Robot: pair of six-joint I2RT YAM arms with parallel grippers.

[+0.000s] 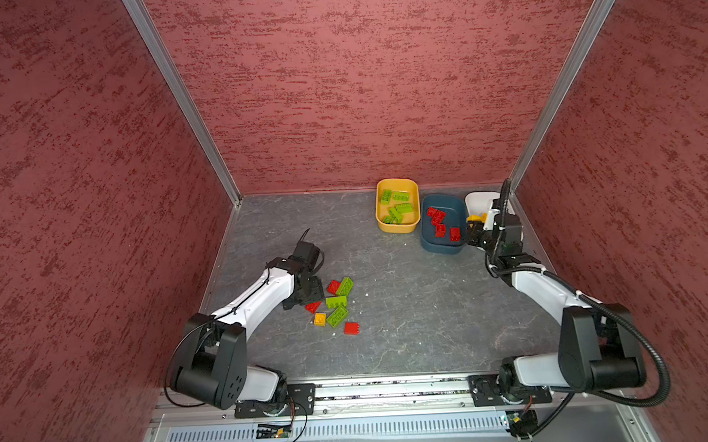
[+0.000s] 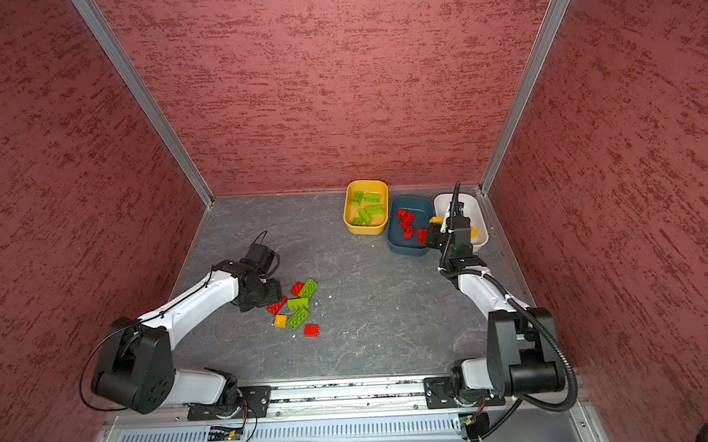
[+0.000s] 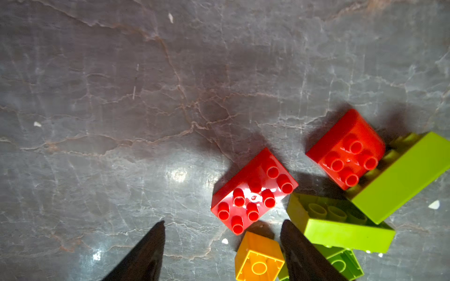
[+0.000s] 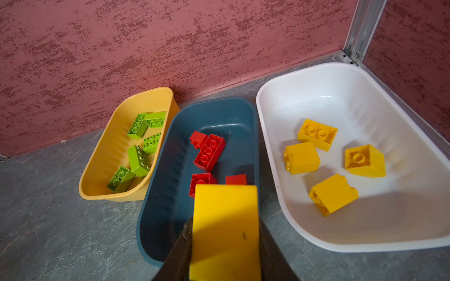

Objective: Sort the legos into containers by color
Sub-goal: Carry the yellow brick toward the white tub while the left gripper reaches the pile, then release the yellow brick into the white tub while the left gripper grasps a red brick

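yellow brick (image 4: pixel 225 206) pinched in my right gripper (image 4: pixel 224 228) by the teal tub (image 4: pixel 155 219); white tub (image 2: pixel 473 210) lies just right in a top view. left gripper (image 3: pixel 224 222) half open, empty.

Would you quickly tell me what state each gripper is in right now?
Left gripper: open, holding nothing.
Right gripper: closed, holding a yellow brick.
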